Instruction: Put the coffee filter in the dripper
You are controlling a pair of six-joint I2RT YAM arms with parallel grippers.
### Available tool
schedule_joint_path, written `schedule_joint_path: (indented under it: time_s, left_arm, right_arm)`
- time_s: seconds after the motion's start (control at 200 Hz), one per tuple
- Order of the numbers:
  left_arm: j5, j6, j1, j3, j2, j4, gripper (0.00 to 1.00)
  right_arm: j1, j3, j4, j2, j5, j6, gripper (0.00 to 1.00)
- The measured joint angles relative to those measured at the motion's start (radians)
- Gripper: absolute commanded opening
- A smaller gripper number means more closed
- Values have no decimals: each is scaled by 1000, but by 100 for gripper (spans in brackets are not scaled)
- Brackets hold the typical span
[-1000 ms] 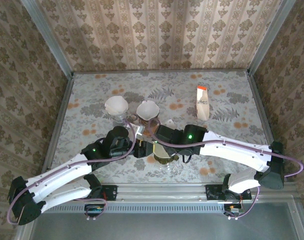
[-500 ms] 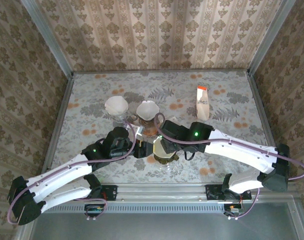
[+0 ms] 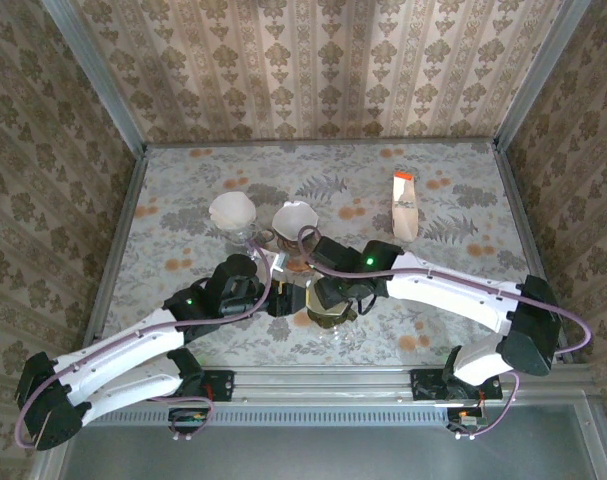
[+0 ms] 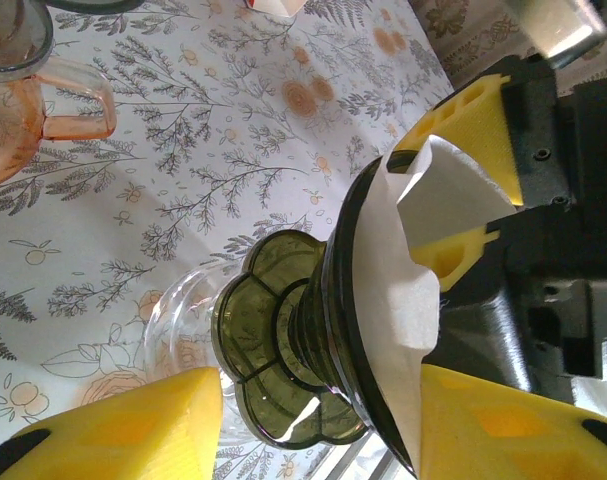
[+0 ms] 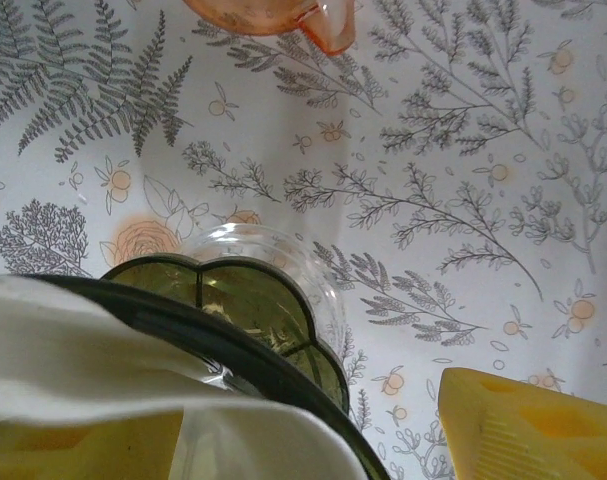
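My left gripper (image 4: 318,425) stands part open at the green dripper's rim, clasping nothing, with the white coffee filter (image 4: 398,270) seated in its mouth, while my right gripper (image 4: 461,190) stands spread around the paper's raised edge, pinching nothing, and the carton (image 3: 405,205) at far right carries print too small to read.

**Dripper at the near edge, the rest behind it**

The dripper (image 3: 329,318) stands at the middle of the tabletop's (image 3: 463,180) near edge, with the coffee filter (image 4: 398,290) in it. Just behind it stands a handled cup (image 4: 23,110). Farther back, left of centre, a left cone (image 3: 232,211) and a right cone (image 3: 295,217) stand side by side. A packet (image 3: 405,203) lies toward the far right corner.
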Motion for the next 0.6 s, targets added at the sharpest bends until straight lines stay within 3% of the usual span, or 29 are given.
schedule_joint_path:
  time_s: [0.155,0.6]
  left_arm:
    - [0,-11,0,-1,-3,2,67]
    - [-3,-14,0,-8,-28,16,69]
  right_arm:
    - [0,-19,17,19,-13,0,70]
    - [0,-39,58,23,-15,4,70]
